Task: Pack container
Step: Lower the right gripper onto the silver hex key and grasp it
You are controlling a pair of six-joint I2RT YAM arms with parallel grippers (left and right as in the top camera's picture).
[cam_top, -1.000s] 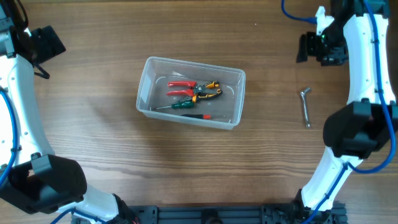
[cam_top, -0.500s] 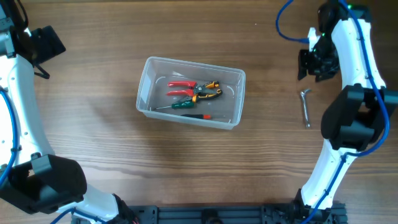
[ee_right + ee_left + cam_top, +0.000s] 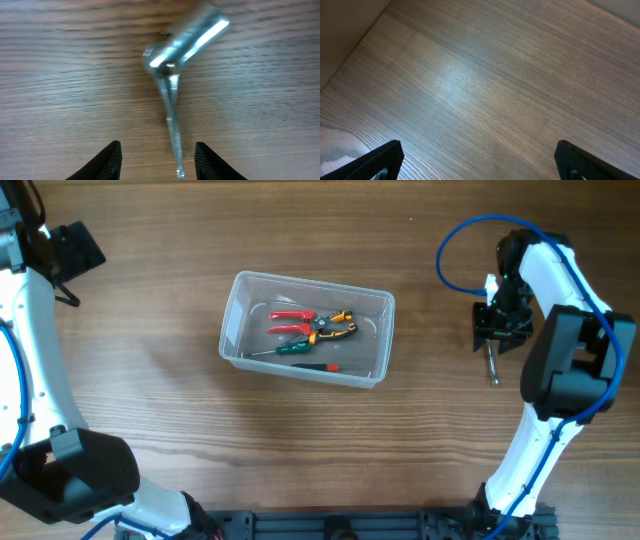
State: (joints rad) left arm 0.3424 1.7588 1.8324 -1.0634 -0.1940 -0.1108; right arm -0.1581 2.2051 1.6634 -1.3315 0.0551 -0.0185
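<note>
**Item: silver bent-head wrench, unpacked, lying under the right gripper**

1. Right gripper (image 3: 159, 161). Hangs low over the table (image 3: 60, 75), fingers (image 3: 107, 161) spread and holding nothing. In the wrist view the thin tail of the wrench comes in between the two fingertips, nearer one tip than the other and touching neither.

2. Silver bent-head wrench (image 3: 170, 102). Lies flat on the wood. Its long axis runs straight ahead from the gap between the fingers, so the line along which the fingers close crosses the shank squarely. The thick cylindrical head is at the far end, cocked to one side. From above, only the lower shank (image 3: 493, 368) shows beneath the right gripper (image 3: 497, 330), and it runs roughly front to back across the table. Judgement: the orientation already suits a pinch. What the grasp seems to need is a small sideways centring and a further drop.

3. Container (image 3: 232, 320). Clear tub standing mid-table, well apart from the wrench, on the side of the left arm. It holds red-handled pliers (image 3: 290, 320), orange-and-black pliers (image 3: 336, 326), a green-handled screwdriver (image 3: 296, 348) and a slim red-tipped screwdriver (image 3: 322, 365). The floor at the tub's ends is bare.

4. Left gripper (image 3: 480, 162). The farthest item, parked at the opposite far corner (image 3: 72, 248). Its fingers are spread wide over bare wood, with nothing between them. The right arm is much the nearer to the wrench.
</note>
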